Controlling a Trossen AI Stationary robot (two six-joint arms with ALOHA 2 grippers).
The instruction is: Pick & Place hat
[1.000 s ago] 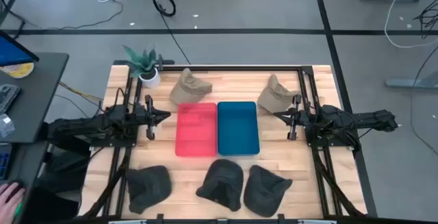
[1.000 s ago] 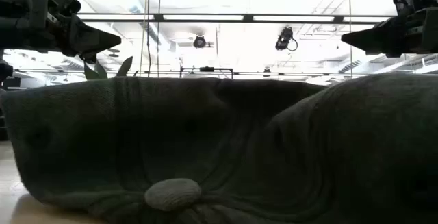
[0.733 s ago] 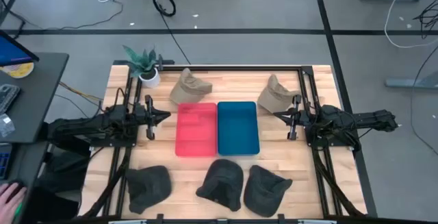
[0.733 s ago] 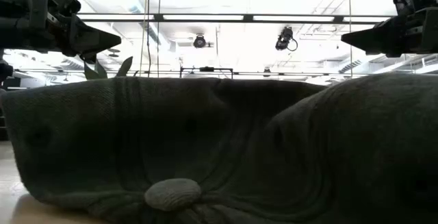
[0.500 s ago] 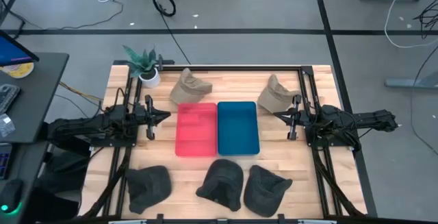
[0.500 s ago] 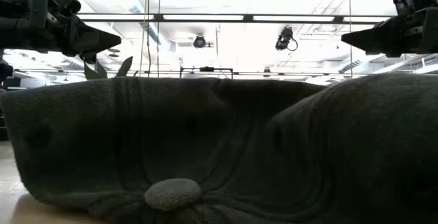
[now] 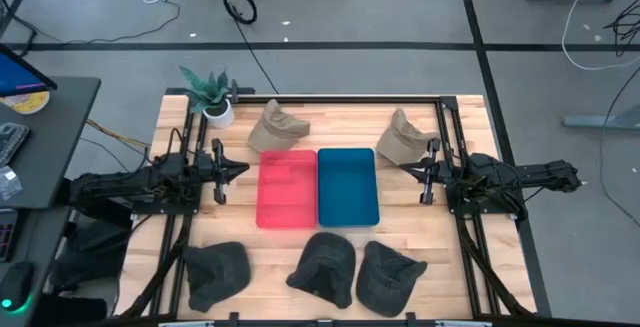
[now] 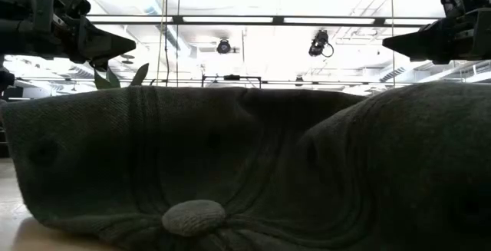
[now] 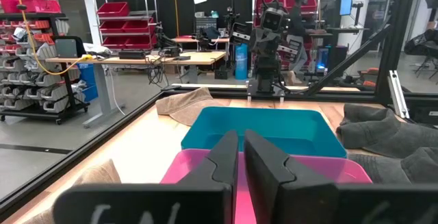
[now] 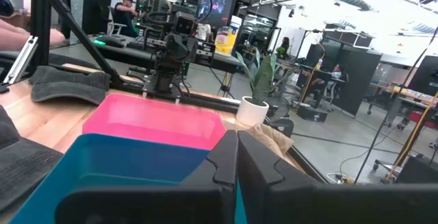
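Five hats lie on the wooden worktop (image 7: 400, 229). Two tan hats sit at the far side: one tan hat (image 7: 277, 127) just beyond the pink tray (image 7: 287, 188), the other tan hat (image 7: 402, 138) beside the far right corner of the blue tray (image 7: 348, 185). Three dark grey hats line the near edge: the left dark hat (image 7: 217, 269), the middle dark hat (image 7: 326, 263) and the right dark hat (image 7: 391, 274), the last two touching. In the low view the middle dark hat fills most of the frame, its crown button (image 8: 194, 216) facing the camera.

The two trays lie side by side at the worktop's middle, touching along their long edges. A potted plant (image 7: 211, 94) stands at the far left corner. A dark metal frame edges the worktop.

Around it is grey floor with cables; the wrist views show shelving with red bins (image 9: 122, 9), workbenches and a person seated at a distant desk (image 10: 124, 10).

The left gripper (image 7: 232, 167) hangs above the worktop just left of the pink tray, fingers (image 9: 270, 164) pressed nearly together, holding nothing. The right gripper (image 7: 410, 171) hangs just right of the blue tray, its fingers (image 10: 260, 165) likewise closed and empty.
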